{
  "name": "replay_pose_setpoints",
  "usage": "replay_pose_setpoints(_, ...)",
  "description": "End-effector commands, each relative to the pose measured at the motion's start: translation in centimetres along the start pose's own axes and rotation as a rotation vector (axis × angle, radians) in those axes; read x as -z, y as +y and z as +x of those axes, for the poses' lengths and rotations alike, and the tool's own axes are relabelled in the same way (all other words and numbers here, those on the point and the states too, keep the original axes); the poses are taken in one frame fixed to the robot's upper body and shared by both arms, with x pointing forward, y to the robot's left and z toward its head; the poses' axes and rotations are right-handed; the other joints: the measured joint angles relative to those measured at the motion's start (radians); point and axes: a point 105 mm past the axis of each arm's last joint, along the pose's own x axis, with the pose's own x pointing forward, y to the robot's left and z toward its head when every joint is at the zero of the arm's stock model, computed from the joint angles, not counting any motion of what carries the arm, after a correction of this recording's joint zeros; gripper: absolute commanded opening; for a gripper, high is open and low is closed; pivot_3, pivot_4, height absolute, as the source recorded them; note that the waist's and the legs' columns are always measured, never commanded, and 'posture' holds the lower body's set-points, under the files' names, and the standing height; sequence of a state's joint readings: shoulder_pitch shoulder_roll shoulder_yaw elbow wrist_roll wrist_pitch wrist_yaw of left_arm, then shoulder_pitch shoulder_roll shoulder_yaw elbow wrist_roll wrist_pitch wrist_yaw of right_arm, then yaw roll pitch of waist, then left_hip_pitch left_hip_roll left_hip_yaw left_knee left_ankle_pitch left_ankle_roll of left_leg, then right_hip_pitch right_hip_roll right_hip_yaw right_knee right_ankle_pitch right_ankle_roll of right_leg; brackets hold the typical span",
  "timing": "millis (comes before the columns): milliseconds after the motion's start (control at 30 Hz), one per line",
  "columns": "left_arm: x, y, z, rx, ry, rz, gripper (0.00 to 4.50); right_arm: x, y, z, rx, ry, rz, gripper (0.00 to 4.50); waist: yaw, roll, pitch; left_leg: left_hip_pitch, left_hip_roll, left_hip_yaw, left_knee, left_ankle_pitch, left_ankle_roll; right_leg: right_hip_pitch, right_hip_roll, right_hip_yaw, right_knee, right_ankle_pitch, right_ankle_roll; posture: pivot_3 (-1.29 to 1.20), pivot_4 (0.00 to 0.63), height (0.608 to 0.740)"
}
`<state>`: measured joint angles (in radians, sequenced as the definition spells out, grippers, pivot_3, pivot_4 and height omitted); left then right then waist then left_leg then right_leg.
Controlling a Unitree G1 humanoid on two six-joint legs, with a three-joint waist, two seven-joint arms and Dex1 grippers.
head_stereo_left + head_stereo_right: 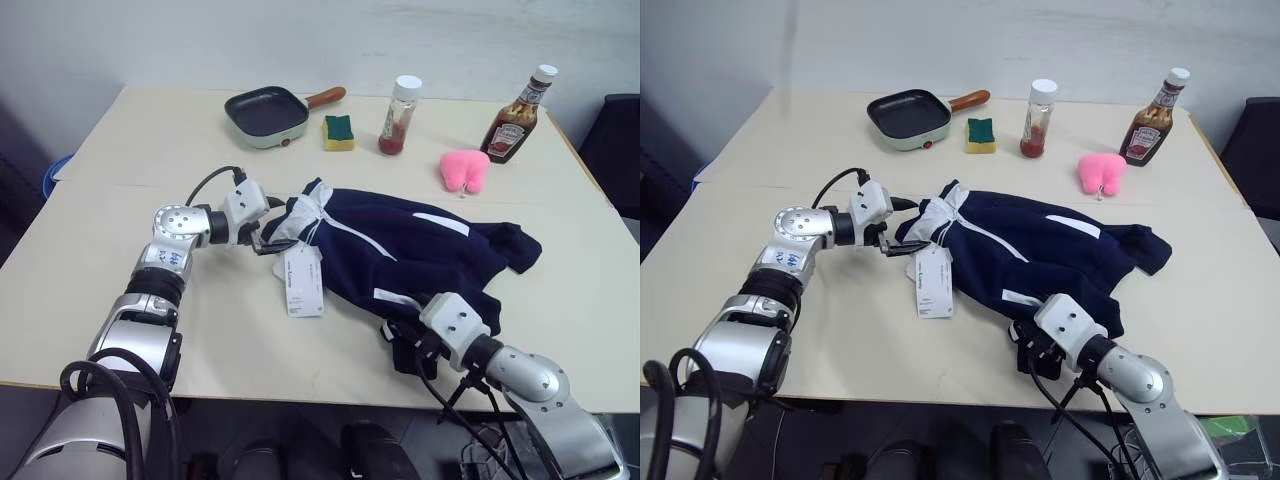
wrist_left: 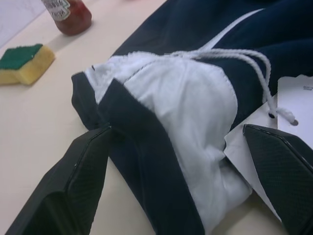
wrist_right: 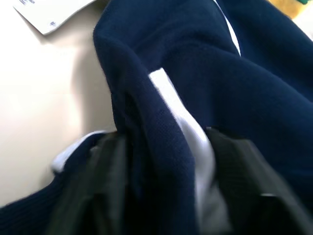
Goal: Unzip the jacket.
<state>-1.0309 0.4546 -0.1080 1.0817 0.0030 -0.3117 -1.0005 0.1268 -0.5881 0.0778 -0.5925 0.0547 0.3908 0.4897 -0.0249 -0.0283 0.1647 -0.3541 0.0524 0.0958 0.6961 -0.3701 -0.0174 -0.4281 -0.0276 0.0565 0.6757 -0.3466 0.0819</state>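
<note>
- While the jacket (image 1: 400,250) lies crumpled mid-desk (image 1: 100,250), collar toward our left, we first pin both ends.
- Our left gripper (image 2: 186,161) has its jaws apart, straddling the white collar panel (image 2: 186,107); we judge it should close on the fabric beside the zipper top, clear of the hang tag (image 1: 303,282).
- Our right gripper (image 3: 161,196) has its jaws around the striped hem (image 3: 171,112); we cannot tell whether they have clamped, so we confirm before pulling.
</note>
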Motion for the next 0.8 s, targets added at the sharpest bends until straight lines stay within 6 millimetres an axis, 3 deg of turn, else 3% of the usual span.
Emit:
replay_pose_setpoints(33,0.3,-0.4,0.4,0.032,-0.010,-0.113,3.25,-0.7,-0.7,-0.8,0.045,-0.017,-0.021,1.04,0.001,0.000,0.000,0.000,0.000,0.000,0.001,0.000,0.000,0.000,0.000,0.000,0.001,0.000,0.000,0.00,0.150,0.740)
replay_pose_setpoints(133,1.3,-0.8,-0.2,0.060,-0.004,-0.261,2.29,-0.7,-1.8,-1.9,0.076,-0.014,-0.021,0.07,-0.001,0.000,0.000,-0.001,-0.001,0.000,0.001,0.000,0.001,0.000,0.000,-0.001,0.001,0.000,0.000,0.00,0.150,0.740)
replay_pose_setpoints(233,2.9,-1.4,-1.4,0.069,0.020,-0.310,1.29,0.1,-3.1,-3.2,0.073,0.023,-0.049,0.00,-0.001,0.000,0.000,-0.001,-0.001,0.000,0.001,0.000,0.001,0.000,0.001,-0.001,0.001,0.000,0.000,0.00,0.150,0.740)
replay_pose_setpoints(367,3.3,-1.4,-3.3,0.021,-0.032,-0.373,0.02,-0.5,-4.2,-3.8,0.049,-0.022,-0.077,0.00,-0.003,0.000,0.000,0.000,0.000,-0.001,0.001,0.000,0.000,0.000,0.000,0.000,0.002,0.000,0.000,0.00,0.150,0.740)
replay_pose_setpoints(533,3.1,-3.7,-6.1,0.027,-0.054,-0.389,0.02,-1.7,-3.3,-3.5,-0.118,-0.119,-0.110,0.00,-0.014,0.000,0.000,0.001,0.002,0.000,0.000,0.000,0.000,0.000,0.001,0.002,0.004,0.000,0.000,0.00,0.150,0.740)
replay_pose_setpoints(800,0.2,-7.2,-12.6,-0.119,-0.090,-0.433,0.02,-3.3,-0.8,-3.1,-0.436,-0.259,-0.153,0.00,-0.022,0.000,0.000,0.001,0.005,-0.003,0.000,-0.001,-0.002,0.001,0.001,0.000,0.004,0.000,0.000,0.00,0.150,0.740)
